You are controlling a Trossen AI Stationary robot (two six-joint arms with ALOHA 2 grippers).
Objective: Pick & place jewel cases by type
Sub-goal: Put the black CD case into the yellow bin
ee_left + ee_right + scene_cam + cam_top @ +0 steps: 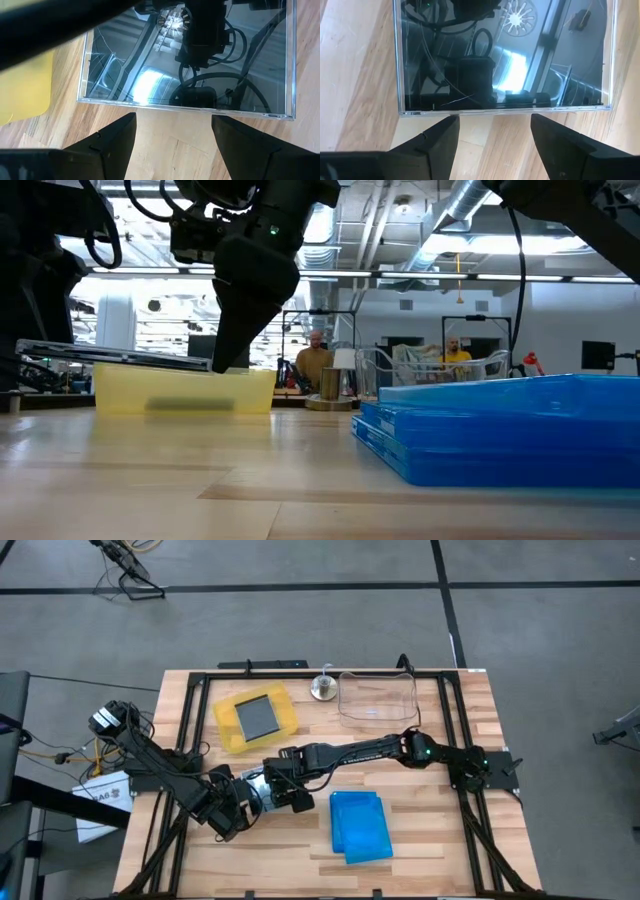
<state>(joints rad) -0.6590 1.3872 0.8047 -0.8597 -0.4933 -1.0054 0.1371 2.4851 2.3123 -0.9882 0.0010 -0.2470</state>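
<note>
High view, left gripper: low over the wooden table, near its middle, facing the right gripper just beside it.
High view, blue jewel cases: stacked flat on the table, near both grippers.
High view, yellow tray: holds a grey jewel case; clear tub stands well apart, near the far edge.
Low view, blue stack: lies in the foreground; yellow tray behind, a dark arm hanging in front of it.
Left wrist view, fingers: spread apart, pinching nothing; a clear-grey jewel case is held up off the wood between the two grippers, its edge at the tips.
Right wrist view, fingers: spread apart, tips against the edge of the same clear-grey case, held up between both grippers.
</note>
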